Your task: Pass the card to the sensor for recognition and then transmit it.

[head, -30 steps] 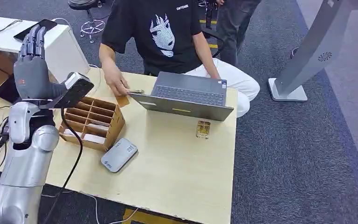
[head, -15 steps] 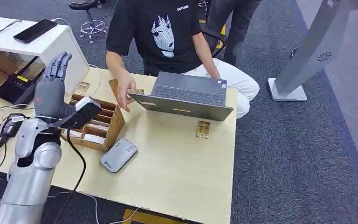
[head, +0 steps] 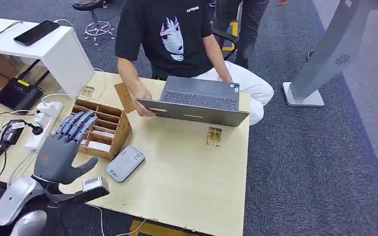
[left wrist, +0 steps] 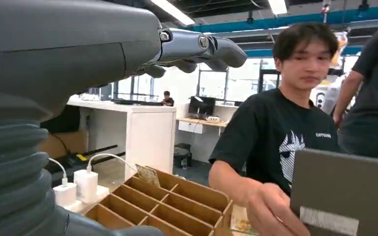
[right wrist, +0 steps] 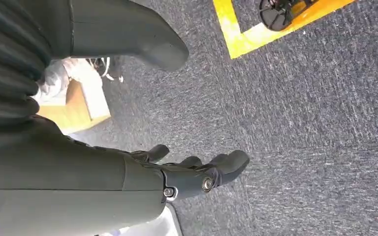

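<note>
My left hand (head: 62, 150) hovers open, holding nothing, at the near-left corner of the table, its fingers reaching over the near end of the cardboard divider box (head: 109, 119). The grey-white sensor (head: 125, 163) lies flat just right of the hand. A gold-patterned card (head: 214, 136) lies on the table in front of the laptop (head: 197, 101). In the left wrist view a card (left wrist: 148, 175) lies on the table behind the box (left wrist: 177, 199). My right hand (right wrist: 192, 173) hangs over grey carpet, holding nothing.
A person (head: 172, 34) sits behind the table, one hand (head: 141, 94) at the laptop's left edge beside a brown card (head: 124, 97). Another gold card (head: 86, 92) lies at the table's far-left corner. A power strip (head: 42, 123) and cables lie on the left end of the table.
My left arm has come down from a raised pose to just above the table's near-left corner. The person's hand has shifted to the laptop's edge.
</note>
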Robot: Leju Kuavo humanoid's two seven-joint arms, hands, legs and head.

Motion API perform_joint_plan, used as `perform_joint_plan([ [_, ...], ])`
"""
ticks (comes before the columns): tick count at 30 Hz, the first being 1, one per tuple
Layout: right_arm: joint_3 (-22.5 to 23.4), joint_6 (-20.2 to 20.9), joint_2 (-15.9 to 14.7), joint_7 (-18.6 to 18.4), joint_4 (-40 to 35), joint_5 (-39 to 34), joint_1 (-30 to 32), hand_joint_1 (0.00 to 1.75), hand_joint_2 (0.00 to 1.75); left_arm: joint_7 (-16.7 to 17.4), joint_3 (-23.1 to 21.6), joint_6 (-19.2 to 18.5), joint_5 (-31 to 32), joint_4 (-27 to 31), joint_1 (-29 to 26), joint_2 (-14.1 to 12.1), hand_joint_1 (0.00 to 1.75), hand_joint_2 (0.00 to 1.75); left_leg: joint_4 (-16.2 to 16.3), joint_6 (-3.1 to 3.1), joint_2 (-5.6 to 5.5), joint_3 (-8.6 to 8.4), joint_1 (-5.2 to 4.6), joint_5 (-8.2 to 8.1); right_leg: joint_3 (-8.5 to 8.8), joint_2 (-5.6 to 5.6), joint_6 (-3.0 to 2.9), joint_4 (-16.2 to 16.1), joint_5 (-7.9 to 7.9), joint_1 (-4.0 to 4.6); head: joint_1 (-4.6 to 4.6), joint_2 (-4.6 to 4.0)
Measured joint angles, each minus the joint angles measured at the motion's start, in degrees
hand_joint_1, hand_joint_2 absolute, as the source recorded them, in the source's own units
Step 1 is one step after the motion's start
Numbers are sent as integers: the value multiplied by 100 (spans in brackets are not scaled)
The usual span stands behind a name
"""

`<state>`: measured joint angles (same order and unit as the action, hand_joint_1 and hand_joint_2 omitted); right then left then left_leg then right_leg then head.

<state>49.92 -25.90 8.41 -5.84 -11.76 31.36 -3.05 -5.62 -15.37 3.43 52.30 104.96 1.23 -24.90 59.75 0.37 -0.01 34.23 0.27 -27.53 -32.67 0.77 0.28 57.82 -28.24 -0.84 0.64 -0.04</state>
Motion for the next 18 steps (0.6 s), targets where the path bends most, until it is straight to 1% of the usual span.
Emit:
perform_joint_plan([
  [3, 39, -4, 11, 0, 0, 0, -2, 0, 175, 0, -44, 0, 0, 124, -94, -129, 0, 175, 0, -1, -2, -1, 0, 3, 3, -3, 0, 0, 1, 0, 0, 0],
  [9, 92, -9, 15, 0, 0, 0, -7, 0, 175, 0, -87, -81, 15, 223, -155, -266, 0, 175, 0, -1, -3, -1, -1, 3, 4, -3, 0, 0, 2, 0, 0, 0],
  [18, 96, -13, 17, -2, 0, 0, -11, 0, 175, 11, -92, -118, 15, 264, -192, -352, 0, 175, 0, -1, -3, -2, 0, 2, 4, -3, -1, 0, 1, 0, 0, 2],
])
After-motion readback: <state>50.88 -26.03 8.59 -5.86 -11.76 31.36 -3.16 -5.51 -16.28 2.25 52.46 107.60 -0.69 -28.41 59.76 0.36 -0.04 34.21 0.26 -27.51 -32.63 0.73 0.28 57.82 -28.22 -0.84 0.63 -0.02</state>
